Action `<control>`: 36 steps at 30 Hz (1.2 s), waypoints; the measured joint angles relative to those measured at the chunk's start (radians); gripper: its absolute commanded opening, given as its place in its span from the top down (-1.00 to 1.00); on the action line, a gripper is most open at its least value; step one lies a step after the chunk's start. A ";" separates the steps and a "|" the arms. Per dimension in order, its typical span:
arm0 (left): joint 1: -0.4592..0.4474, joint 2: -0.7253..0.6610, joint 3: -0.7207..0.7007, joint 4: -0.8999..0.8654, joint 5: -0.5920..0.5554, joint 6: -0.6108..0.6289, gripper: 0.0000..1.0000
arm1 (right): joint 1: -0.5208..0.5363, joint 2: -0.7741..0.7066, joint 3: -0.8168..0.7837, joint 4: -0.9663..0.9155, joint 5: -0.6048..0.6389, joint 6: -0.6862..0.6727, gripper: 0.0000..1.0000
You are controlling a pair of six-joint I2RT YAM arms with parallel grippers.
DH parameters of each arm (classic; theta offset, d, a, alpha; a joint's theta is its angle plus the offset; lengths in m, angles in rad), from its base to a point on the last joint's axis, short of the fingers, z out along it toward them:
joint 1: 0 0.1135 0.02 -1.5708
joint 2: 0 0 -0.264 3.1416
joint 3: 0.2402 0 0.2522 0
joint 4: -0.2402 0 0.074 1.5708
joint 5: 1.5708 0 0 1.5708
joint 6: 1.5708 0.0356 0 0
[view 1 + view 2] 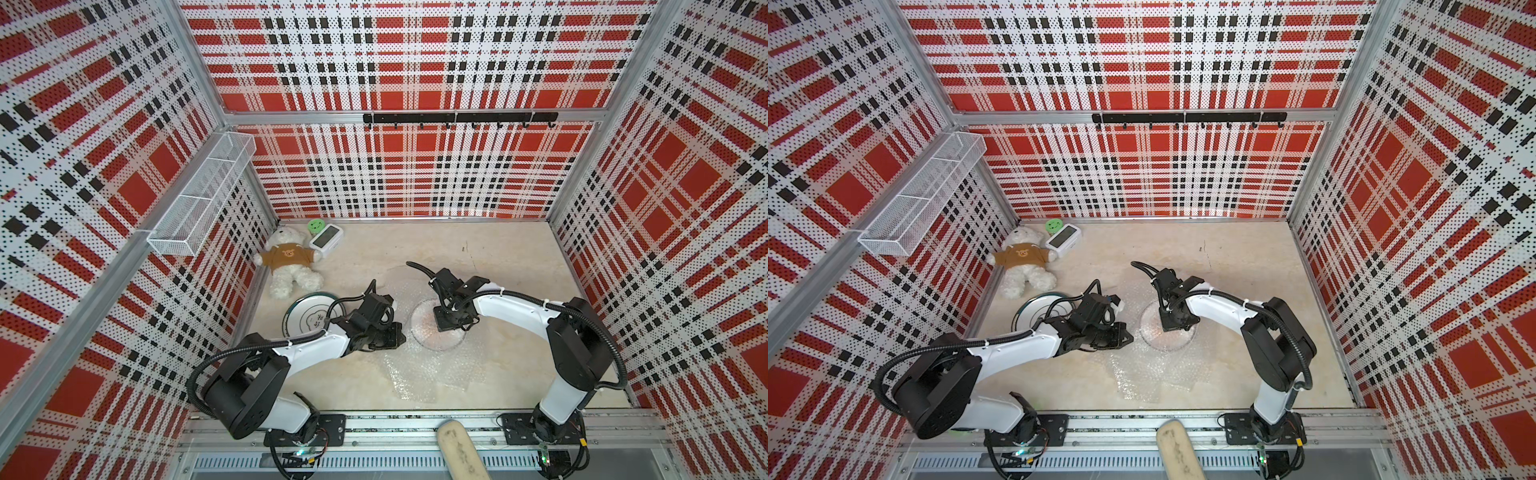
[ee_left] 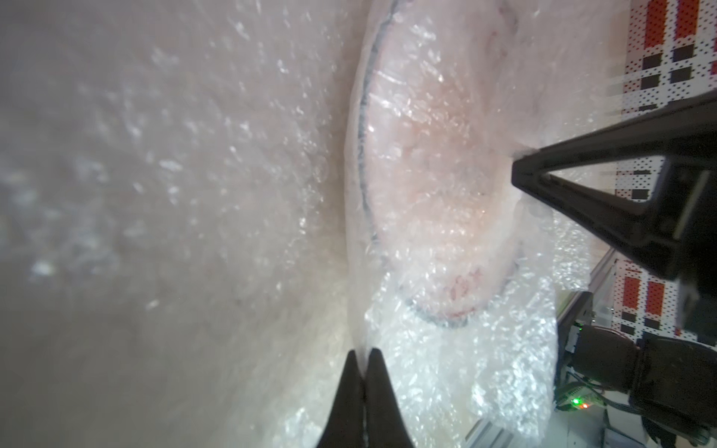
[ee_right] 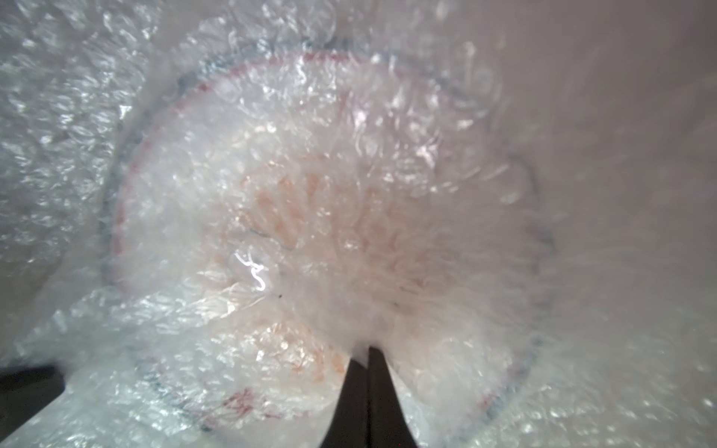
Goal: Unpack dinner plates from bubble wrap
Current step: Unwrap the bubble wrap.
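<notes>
Centre of counter (image 1: 498, 257) taken by pink-marked plate (image 3: 295, 217), lying flat and face up under a sheet of bubble wrap (image 3: 77, 116) that spreads well past its rim. Right tool (image 3: 368, 351) clamped tight on a pinch of that film over the plate's inner area, jaws together, wrap puckered up between them. Left tool (image 2: 364, 355) likewise closed on the wrap, but just outside the rim, on the side nearest the left arm.

Likely reason for two grips: one pinch on top to lift film off the glaze, one at the border to peel the sheet sideways without dragging the plate along. Low, flat reach of left tool in keeping with catching a thin layer lying on the counter.

Dark-rimmed plate (image 1: 309, 318) already bare, parked beside the left arm, apart from the working spot. More wrap flattened nearer the arm bases; same sheet or a separate one, not clear. Teddy bear (image 1: 291, 266) and small clock (image 1: 326, 241) tucked into the far left corner, out of the way.

Judged from this: unwrapping of pink-marked plate begun, not finished. Risk worth noting: thin film tearing or slipping from so small a pinch.
</notes>
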 measured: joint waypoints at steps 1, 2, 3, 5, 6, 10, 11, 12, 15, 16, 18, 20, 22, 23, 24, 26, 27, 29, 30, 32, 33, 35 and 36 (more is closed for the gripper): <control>0.000 -0.014 -0.014 0.018 0.000 -0.013 0.82 | 0.000 0.000 0.001 0.000 0.000 -0.003 1.00; 0.000 -0.032 -0.029 0.032 0.000 -0.027 0.70 | 0.000 0.000 0.002 0.000 0.000 -0.004 1.00; 0.000 -0.060 -0.045 0.039 -0.006 -0.041 0.46 | 0.000 0.000 0.005 0.000 0.000 -0.005 1.00; -0.001 -0.118 -0.054 0.034 -0.021 -0.060 0.22 | 0.000 0.000 0.010 0.002 0.000 -0.006 1.00; -0.005 -0.156 -0.048 0.029 -0.037 -0.064 0.10 | 0.000 0.000 0.010 0.003 -0.001 -0.007 1.00; -0.018 -0.238 0.015 0.011 -0.073 -0.060 -0.02 | 0.000 0.000 0.010 0.005 -0.005 -0.008 1.00; -0.024 -0.241 0.032 0.012 -0.076 -0.059 0.05 | 0.000 0.000 0.010 0.005 -0.008 -0.008 1.00; -0.034 -0.237 0.050 0.013 -0.076 -0.058 0.19 | 0.000 0.000 0.010 0.006 -0.009 -0.008 1.00; -0.061 -0.187 0.074 0.035 -0.070 -0.057 0.55 | 0.000 0.000 0.010 0.010 -0.015 -0.008 1.00; -0.069 -0.160 0.080 0.044 -0.065 -0.058 0.70 | 0.000 0.000 0.010 0.011 -0.016 -0.008 1.00; -0.080 -0.084 0.090 0.068 -0.058 -0.063 0.94 | 0.000 0.000 0.010 0.013 -0.021 -0.008 1.00; -0.085 -0.005 0.101 0.093 -0.047 -0.069 1.00 | 0.000 0.000 0.010 0.015 -0.024 -0.008 1.00; -0.089 0.067 0.103 0.126 -0.037 -0.078 1.00 | 0.000 0.000 0.009 0.018 -0.027 -0.008 1.00; -0.090 0.093 0.103 0.136 -0.034 -0.082 1.00 | 0.000 0.000 0.009 0.018 -0.027 -0.008 1.00; -0.090 0.120 0.104 0.147 -0.029 -0.085 1.00 | 0.000 0.000 0.009 0.019 -0.027 -0.008 1.00; -0.090 0.167 0.114 0.166 -0.020 -0.090 1.00 | 0.000 0.000 0.008 0.019 -0.027 -0.008 1.00; -0.090 0.186 0.120 0.178 -0.015 -0.091 1.00 | 0.000 0.000 0.007 0.020 -0.028 -0.008 1.00; -0.090 0.219 0.134 0.200 -0.007 -0.094 1.00 | 0.000 0.000 0.006 0.021 -0.029 -0.008 1.00; -0.090 0.233 0.139 0.213 -0.004 -0.095 1.00 | 0.000 0.000 0.006 0.022 -0.031 -0.008 1.00; -0.090 0.254 0.149 0.230 0.000 -0.098 1.00 | 0.000 0.000 0.006 0.024 -0.031 -0.008 1.00; -0.090 0.262 0.151 0.239 0.000 -0.099 1.00 | 0.000 0.000 0.006 0.024 -0.031 -0.008 1.00; -0.090 0.275 0.151 0.248 0.000 -0.101 1.00 | 0.000 0.000 0.006 0.025 -0.030 -0.008 1.00; -0.090 0.279 0.150 0.251 0.000 -0.102 1.00 | 0.000 0.000 0.006 0.026 -0.029 -0.008 1.00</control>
